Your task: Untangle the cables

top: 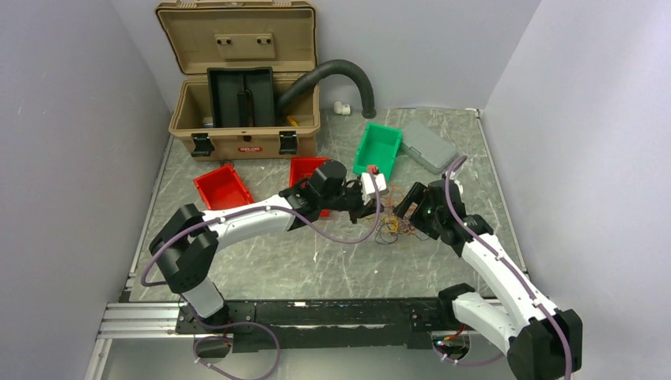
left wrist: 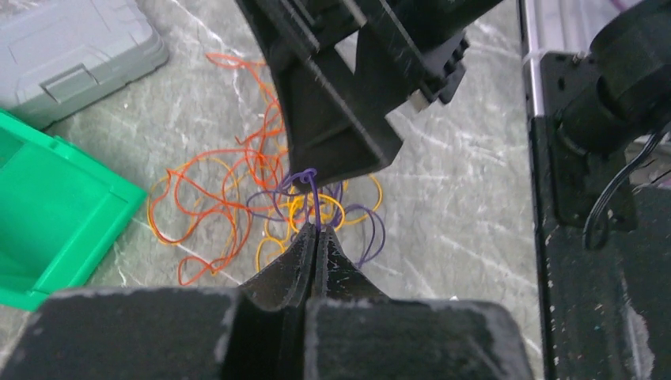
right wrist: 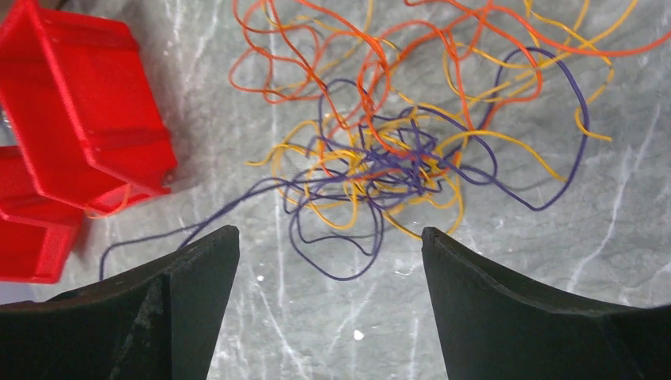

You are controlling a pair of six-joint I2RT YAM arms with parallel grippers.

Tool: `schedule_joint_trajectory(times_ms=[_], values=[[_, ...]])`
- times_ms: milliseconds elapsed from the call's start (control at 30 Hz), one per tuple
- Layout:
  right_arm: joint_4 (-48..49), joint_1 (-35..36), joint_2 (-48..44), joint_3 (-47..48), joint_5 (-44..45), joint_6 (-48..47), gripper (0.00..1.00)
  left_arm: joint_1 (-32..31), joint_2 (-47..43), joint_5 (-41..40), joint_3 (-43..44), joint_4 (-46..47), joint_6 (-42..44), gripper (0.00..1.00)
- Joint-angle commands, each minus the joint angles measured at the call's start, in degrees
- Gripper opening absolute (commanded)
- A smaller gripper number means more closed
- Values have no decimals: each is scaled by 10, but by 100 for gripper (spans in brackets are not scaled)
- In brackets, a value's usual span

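Many thin cables (top: 396,228) lie bunched in the middle of the top view, between both grippers. The left gripper (left wrist: 316,234) is pressed together on one purple wire (left wrist: 315,198), which runs straight up the frame into the bunch. The right gripper (right wrist: 331,237) hangs spread wide right above the cables, so it is nearer.

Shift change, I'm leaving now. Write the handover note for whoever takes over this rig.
Left hand: shut on one purple strand that runs on into the heap.
Right hand: open, above the tangle, holding nothing.
Cables: orange, yellow and purple wires knotted in one heap on the table, with the green bin and red bins close by.
Done: one strand gripped.
Left: draw it free, then separate the rest.
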Motion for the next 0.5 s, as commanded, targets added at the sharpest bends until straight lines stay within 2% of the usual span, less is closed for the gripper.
schedule_joint_trajectory(times_ms=[0,133,200,267,333,467], values=[[-6,5,21,42,-15,41,90,-2,-34,17,59,-67,-46,0],[89,20,45,-21,20,60,93,-2,-54,-3,25,-54,-48,0],[132,22,69,-51,51,92,93,-2,-67,-23,-13,-15,-77,0],[182,23,69,-80,59,86,93,-2,-89,-39,-39,1,-102,0],[200,23,57,-97,64,93,93,-1,-117,-60,-33,-32,-138,0],[264,23,62,-112,2,14,93,-1,-139,-66,44,-145,-131,0]])
